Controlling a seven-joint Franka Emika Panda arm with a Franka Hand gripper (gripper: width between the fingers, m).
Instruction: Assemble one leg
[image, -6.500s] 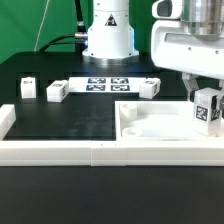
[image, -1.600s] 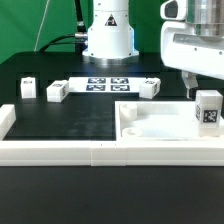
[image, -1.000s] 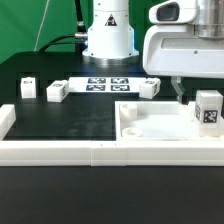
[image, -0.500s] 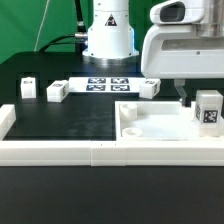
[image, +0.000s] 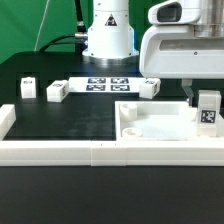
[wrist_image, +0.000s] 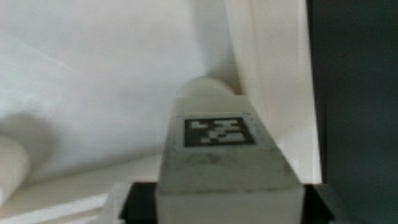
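White plastic leg, exterior view: small tagged cuboid leg standing upright in the near corner of the large flat white rimmed panel, toward the exterior view's right.
Claw, exterior view: claw lowered right around the leg's top; earlier already in the same place.
Worktop, exterior view: black worktop; further white tagged blocks and marker board well apart.
Leg, wrist view: tagged face centred between dark fingers, panel corner behind.
Claw state: fingers flank the leg; full clamping cannot be told.
Meaning: likely a re-grip for seating or twisting the leg.
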